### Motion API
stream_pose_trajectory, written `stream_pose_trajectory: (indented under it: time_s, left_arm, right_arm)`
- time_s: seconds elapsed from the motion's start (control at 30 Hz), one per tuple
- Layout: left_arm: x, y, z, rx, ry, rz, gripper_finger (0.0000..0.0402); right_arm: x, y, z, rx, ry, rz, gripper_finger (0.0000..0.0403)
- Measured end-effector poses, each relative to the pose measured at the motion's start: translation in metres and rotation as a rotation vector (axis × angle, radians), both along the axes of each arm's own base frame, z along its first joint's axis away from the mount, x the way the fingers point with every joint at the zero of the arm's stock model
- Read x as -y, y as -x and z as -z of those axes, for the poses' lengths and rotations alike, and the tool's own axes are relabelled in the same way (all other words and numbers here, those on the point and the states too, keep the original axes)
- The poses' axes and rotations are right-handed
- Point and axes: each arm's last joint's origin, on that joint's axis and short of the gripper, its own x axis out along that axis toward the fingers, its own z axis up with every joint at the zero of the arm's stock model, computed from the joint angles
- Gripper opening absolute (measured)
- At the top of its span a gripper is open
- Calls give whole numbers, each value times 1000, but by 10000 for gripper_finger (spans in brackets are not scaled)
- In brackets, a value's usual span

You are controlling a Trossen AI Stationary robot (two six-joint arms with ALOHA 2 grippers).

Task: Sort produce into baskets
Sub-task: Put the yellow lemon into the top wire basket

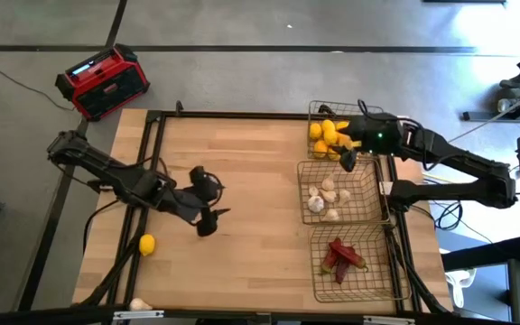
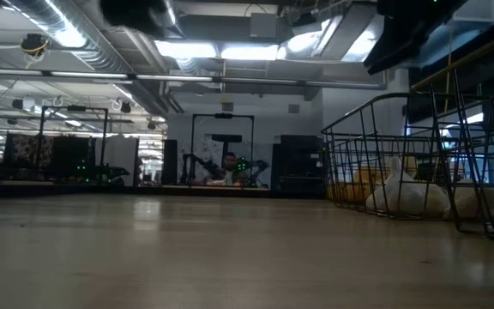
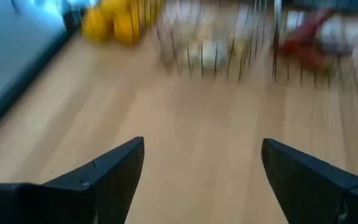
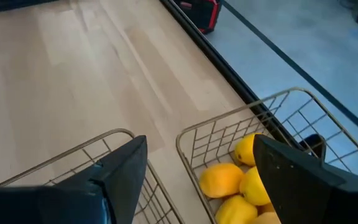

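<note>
Three wire baskets stand in a row along the table's right edge. The far one [image 1: 332, 135] holds lemons [image 4: 229, 180], the middle one [image 1: 337, 194] garlic bulbs [image 2: 406, 193], the near one [image 1: 350, 262] red chili peppers [image 1: 341, 255]. One lemon [image 1: 147, 244] lies loose on the wood at the near left, and a garlic bulb [image 1: 138, 305] lies at the near-left edge. My left gripper [image 1: 219, 200] [image 3: 202, 146] hovers open and empty over the bare table's left half, pointing toward the baskets. My right gripper [image 1: 346, 149] [image 4: 201, 140] hangs open and empty above the lemon basket's near rim.
A red-and-black radio [image 1: 102, 81] sits on the floor beyond the table's far-left corner. Black frame rails [image 1: 233, 115] border the table. A wide stretch of bare wood [image 1: 251, 235] lies between my left gripper and the baskets.
</note>
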Motion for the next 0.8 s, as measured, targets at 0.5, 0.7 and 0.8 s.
stream_pose_trajectory:
  time_s: [0.5, 0.7, 0.8]
  left_arm:
    - [18, 59, 46, -569, 498, -292, 320]
    - [23, 74, 67, -683, 599, -455, 320]
    - [26, 82, 77, -767, 645, -504, 320]
  right_arm:
    - [-5, -2, 0, -12, 32, 2, 287]
    - [-5, -2, 0, -14, 34, 0, 287]
    - [-5, -2, 0, -16, 37, -2, 287]
